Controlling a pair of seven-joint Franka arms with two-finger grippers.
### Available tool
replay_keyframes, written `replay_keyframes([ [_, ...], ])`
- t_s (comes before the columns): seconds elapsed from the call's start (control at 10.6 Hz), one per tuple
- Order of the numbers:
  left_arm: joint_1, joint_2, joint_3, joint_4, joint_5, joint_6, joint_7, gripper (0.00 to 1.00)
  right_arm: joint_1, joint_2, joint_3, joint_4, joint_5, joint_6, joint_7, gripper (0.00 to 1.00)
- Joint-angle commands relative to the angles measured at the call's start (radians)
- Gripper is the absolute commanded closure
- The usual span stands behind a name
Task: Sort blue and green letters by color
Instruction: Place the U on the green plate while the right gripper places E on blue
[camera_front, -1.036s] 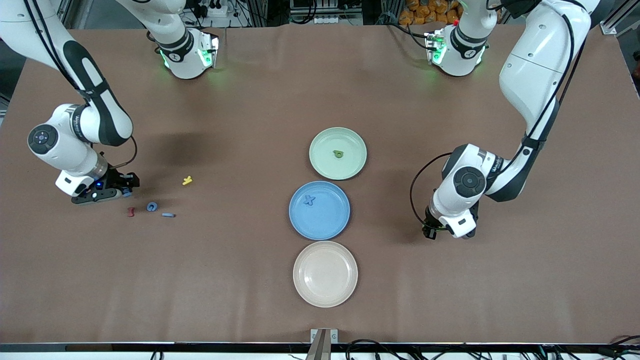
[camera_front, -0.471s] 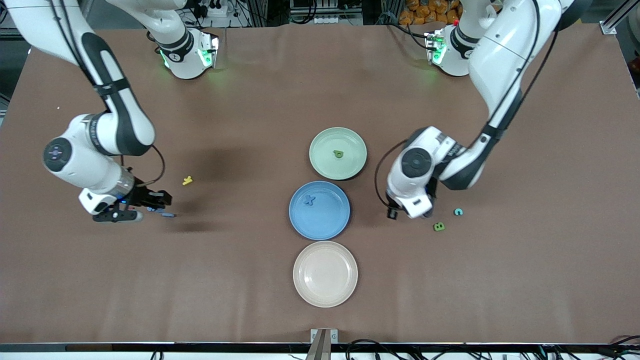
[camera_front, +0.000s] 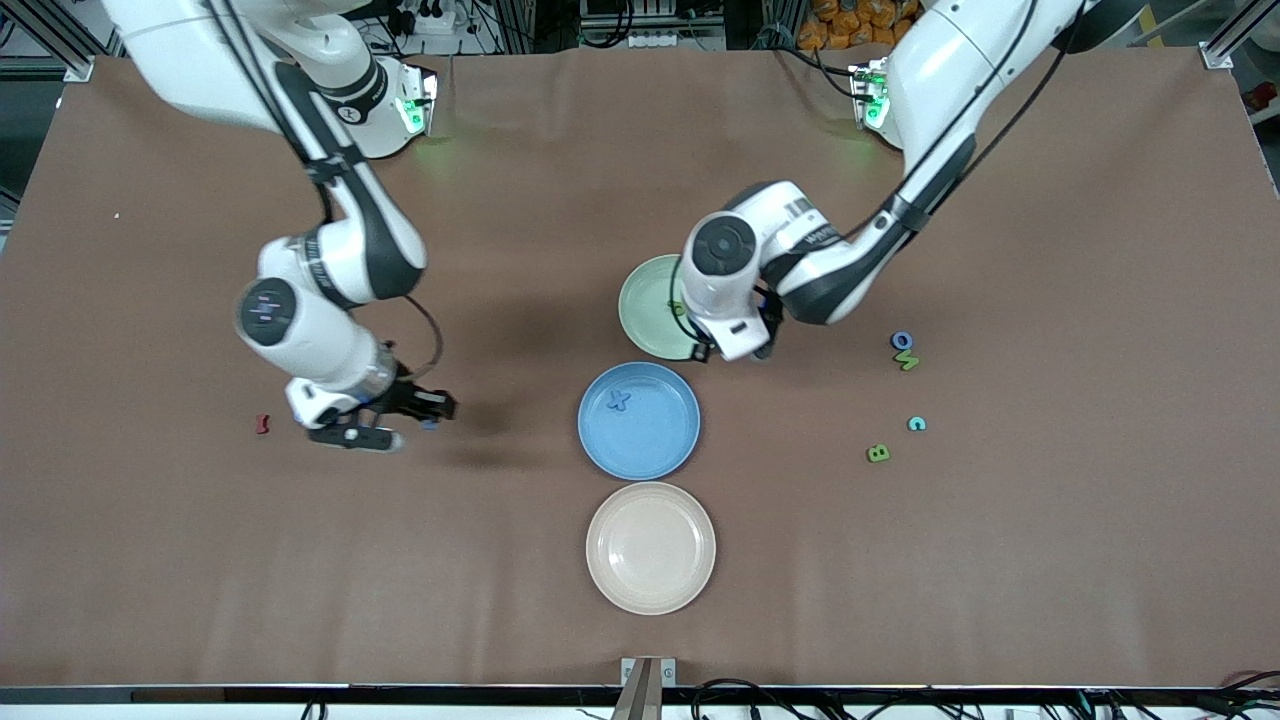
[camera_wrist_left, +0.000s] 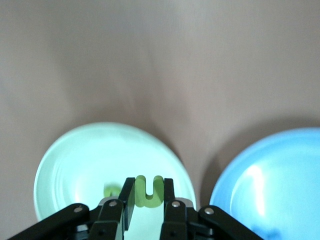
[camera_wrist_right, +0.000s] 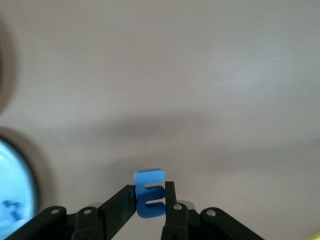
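Note:
My left gripper (camera_front: 738, 349) (camera_wrist_left: 148, 181) is shut on an olive-green u (camera_wrist_left: 149, 192) and holds it over the green plate (camera_front: 645, 300) (camera_wrist_left: 75, 160). A green P (camera_wrist_left: 112, 190) lies in that plate. My right gripper (camera_front: 438, 408) (camera_wrist_right: 151, 188) is shut on a blue E (camera_wrist_right: 149, 194) (camera_front: 429, 425) above the bare table, on the right arm's side of the blue plate (camera_front: 650, 440) (camera_wrist_right: 12, 185). A blue x (camera_front: 619, 401) lies in the blue plate. A blue o (camera_front: 902, 340), green N (camera_front: 907, 361), blue G (camera_front: 916, 424) and green B (camera_front: 878, 453) lie toward the left arm's end.
A beige plate (camera_front: 650, 548) stands nearer to the front camera than the blue plate. A small dark red letter (camera_front: 263, 423) lies toward the right arm's end. The right arm hides the small yellow letter in the front view.
Both arms have swung toward the plates. The left gripper has moved over the green plate. The right gripper has picked up the blue E and moved toward the blue plate.

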Motion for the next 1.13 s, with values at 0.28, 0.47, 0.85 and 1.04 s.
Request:
replay_keyframes([
  [0.28, -0.106, 0.003, -0.002, 0.03, -0.063, -0.027, -0.031, 1.0, 0.194, 0.219, -0.009, 0.312, 0.018, -0.005, 0.282, 0.85],
  [0.47, -0.129, 0.005, -0.002, 0.03, -0.065, -0.025, -0.031, 1.0, 0.233, 0.248, -0.008, 0.359, 0.019, -0.005, 0.331, 0.85],
  [0.85, -0.155, 0.0, 0.002, 0.025, -0.046, -0.027, -0.011, 0.0, 0.356, 0.32, -0.005, 0.411, 0.015, -0.001, 0.447, 0.85],
  [1.04, -0.143, -0.001, 0.008, 0.025, -0.02, -0.027, -0.008, 0.0, 0.397, 0.383, -0.005, 0.481, 0.007, -0.001, 0.542, 0.8],
])
